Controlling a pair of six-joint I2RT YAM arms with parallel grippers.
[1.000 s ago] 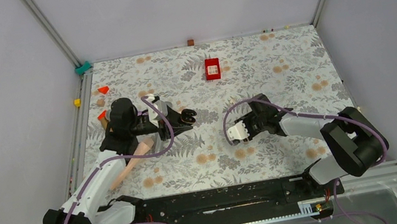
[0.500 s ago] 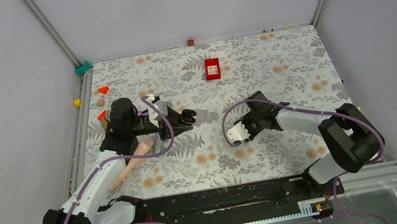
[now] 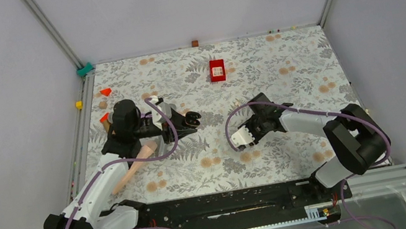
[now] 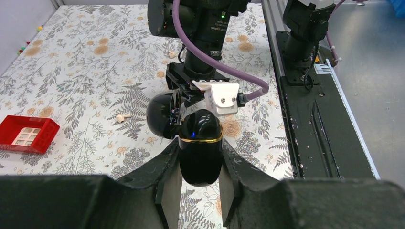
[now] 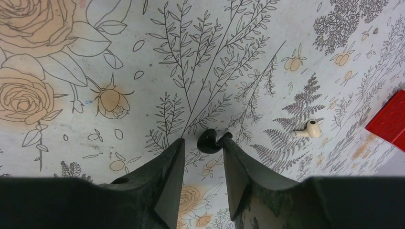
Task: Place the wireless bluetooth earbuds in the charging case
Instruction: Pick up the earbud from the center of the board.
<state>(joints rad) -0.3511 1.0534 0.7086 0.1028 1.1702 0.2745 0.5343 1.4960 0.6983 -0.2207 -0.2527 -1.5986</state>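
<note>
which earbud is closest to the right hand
The black earbud, at the fingertips of the right hand; the cream earbud lies apart, nearer the red box.

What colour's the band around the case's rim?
Gold band on the black case; left wrist view shows it best.

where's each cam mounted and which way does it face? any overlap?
Top external: above and behind, looking down at table; left arm, right arm show.
Left wrist: looks past left gripper, holding charging case, toward right arm.
Right wrist: looks down past right gripper at black earbud.
Both wrist views share the red box.
</note>
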